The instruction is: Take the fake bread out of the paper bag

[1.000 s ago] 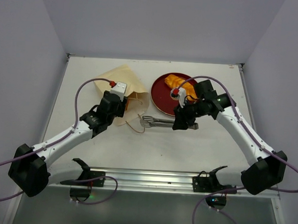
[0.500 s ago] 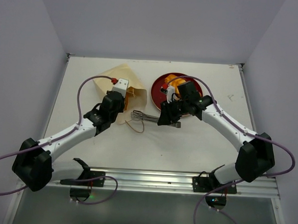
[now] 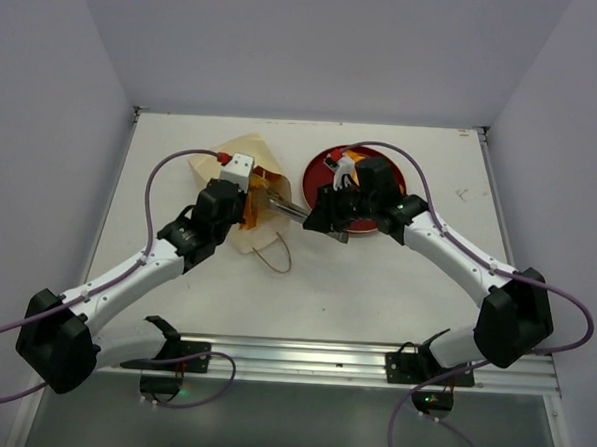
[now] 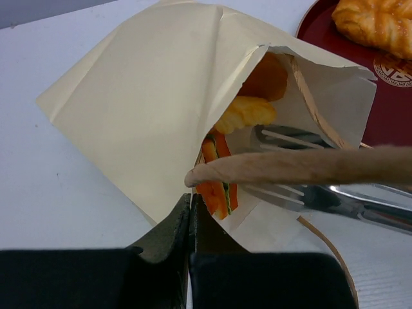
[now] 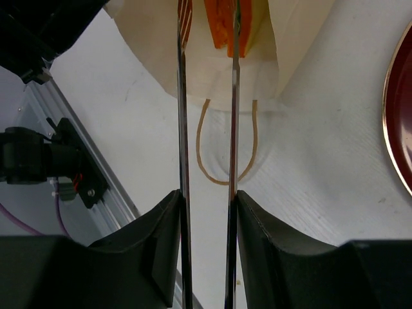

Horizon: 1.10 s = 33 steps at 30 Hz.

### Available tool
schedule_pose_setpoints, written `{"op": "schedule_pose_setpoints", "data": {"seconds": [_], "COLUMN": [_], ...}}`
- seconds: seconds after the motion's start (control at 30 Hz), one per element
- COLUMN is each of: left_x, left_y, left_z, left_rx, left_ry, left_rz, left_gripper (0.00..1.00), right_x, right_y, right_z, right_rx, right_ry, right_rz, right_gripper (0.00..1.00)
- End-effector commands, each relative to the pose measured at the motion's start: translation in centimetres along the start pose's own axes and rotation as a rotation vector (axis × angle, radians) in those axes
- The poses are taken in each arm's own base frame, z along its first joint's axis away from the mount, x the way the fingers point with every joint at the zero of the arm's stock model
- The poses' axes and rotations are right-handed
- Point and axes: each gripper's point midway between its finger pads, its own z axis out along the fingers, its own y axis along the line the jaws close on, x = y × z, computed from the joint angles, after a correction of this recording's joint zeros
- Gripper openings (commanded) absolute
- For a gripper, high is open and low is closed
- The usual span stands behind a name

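Note:
The cream paper bag (image 3: 231, 165) lies on its side, mouth toward the red plate (image 3: 316, 174). My left gripper (image 3: 249, 207) is shut at the lower rim of the mouth (image 4: 190, 199), apparently pinching the paper. Inside the paper bag (image 4: 141, 96) I see fake bread: an orange piece (image 4: 264, 74), a yellow ridged piece (image 4: 248, 112) and an orange-striped sandwich slice (image 4: 219, 177). My right gripper (image 5: 206, 196) holds metal tongs (image 5: 181, 96). The tong tips reach into the bag just to the right of the sandwich slice (image 5: 222, 19). An orange roll (image 4: 380, 22) lies on the plate (image 4: 386, 109).
A brown cord handle loop (image 3: 277, 260) lies on the table in front of the bag, under the tongs (image 5: 225, 180). A metal rail (image 3: 292, 355) runs along the near edge. Walls close the table at left, right and back.
The left gripper has closed at the bag's mouth and the mouth now gapes. The right arm has carried the tongs left, from the table in front of the plate into the bag.

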Motion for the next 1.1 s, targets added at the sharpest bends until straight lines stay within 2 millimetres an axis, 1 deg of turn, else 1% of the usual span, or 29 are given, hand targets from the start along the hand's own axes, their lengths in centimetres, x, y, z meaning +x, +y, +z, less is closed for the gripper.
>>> {"op": "schedule_pose_setpoints", "data": {"seconds": [0.0, 0.03, 0.07, 0.1, 0.13, 0.17, 0.2, 0.27, 0.3, 0.33, 0.37, 0.43, 0.47, 0.53, 0.57, 0.6, 0.63, 0.67, 0.8, 0.83, 1.03, 1.07], "left_x": [-3.9, -3.8, -3.9, -3.8, -3.8, -3.9, -3.9, -4.0, -4.0, -4.0, -4.1, -4.1, -4.1, -4.0, -4.0, -3.9, -4.0, -3.9, -3.8, -3.8, -3.7, -3.7], "left_y": [-0.1, -0.1, -0.1, -0.1, -0.2, -0.2, -0.1, -0.2, -0.2, -0.1, -0.2, -0.1, -0.2, -0.2, -0.2, -0.2, -0.3, -0.4, -0.4, -0.5, -0.6, -0.6], "left_z": [-0.8, -0.8, -0.7, -0.7, -0.7, -0.6, -0.6, -0.5, -0.5, -0.4, -0.4, -0.4, -0.4, -0.4, -0.4, -0.4, -0.4, -0.5, -0.6, -0.6, -0.6, -0.6], "left_rx": [0.015, 0.017, 0.018, 0.020, 0.022, 0.023, 0.025, 0.030, 0.031, 0.032, 0.039, 0.041, 0.044, 0.048, 0.053, 0.056, 0.061, 0.065, 0.071, 0.074, 0.083, 0.084], "left_ry": [-0.097, -0.095, -0.094, -0.092, -0.091, -0.092, -0.090, -0.090, -0.090, -0.089, -0.089, -0.086, -0.086, -0.082, -0.081, -0.077, -0.076, -0.075, -0.069, -0.070, -0.064, -0.064], "left_rz": [-0.077, -0.079, -0.079, -0.082, -0.083, -0.085, -0.086, -0.091, -0.097, -0.098, -0.099, -0.103, -0.104, -0.105, -0.106, -0.105, -0.109, -0.109, -0.113, -0.113, -0.109, -0.110], "left_gripper": [0.00, 0.00, 0.00, 0.00, 0.00, 0.00, 0.00, 0.00, 0.00, 0.00, 0.00, 0.00, 0.00, 0.00, 0.00, 0.00, 0.00, 0.00, 0.00, 0.00, 0.00, 0.00], "right_x": [-4.4, -4.6, -4.6, -4.2, -3.8, -3.5, -2.7, -2.5, -1.7, -1.7, -1.9, -2.5, -2.8, -3.1, -3.6, -3.7, -3.8, -4.4, -5.2, -5.2, -6.7, -6.5], "right_y": [1.6, 1.2, 1.3, 1.7, 1.7, 2.4, 2.5, 2.6, 2.3, 2.0, 1.5, 1.2, 0.5, 0.5, 0.1, 0.2, 0.1, 0.2, -0.2, -0.1, 0.8, 0.6], "right_z": [-2.0, -2.4, -2.6, -3.3, -3.5, -3.9, -4.3, -4.8, -5.1, -5.2, -5.7, -6.1, -6.3, -6.3, -6.3, -6.1, -6.0, -5.9, -5.3, -4.9, -4.4, -4.0], "right_rx": [0.030, 0.056, 0.048, 0.041, 0.026, -0.019, -0.029, -0.026, -0.009, 0.009, 0.055, 0.097, 0.156, 0.194, 0.239, 0.249, 0.267, 0.286, 0.362, 0.359, 0.397, 0.399], "right_ry": [-0.147, -0.143, -0.127, -0.084, -0.057, -0.041, -0.007, 0.010, 0.046, 0.055, 0.047, 0.024, 0.020, 0.025, 0.020, 0.019, 0.017, -0.006, -0.002, 0.003, -0.042, -0.023], "right_rz": [-0.103, -0.189, -0.240, -0.288, -0.391, -0.436, -0.466, -0.559, -0.578, -0.625, -0.646, -0.719, -0.746, -0.804, -0.817, -0.841, -0.853, -0.869, -0.911, -0.916, -0.946, -0.945], "right_gripper": [0.41, 0.41, 0.41, 0.41, 0.40, 0.39, 0.38, 0.37, 0.37, 0.37, 0.37, 0.38, 0.38, 0.39, 0.40, 0.40, 0.41, 0.41, 0.42, 0.43, 0.45, 0.45]}}
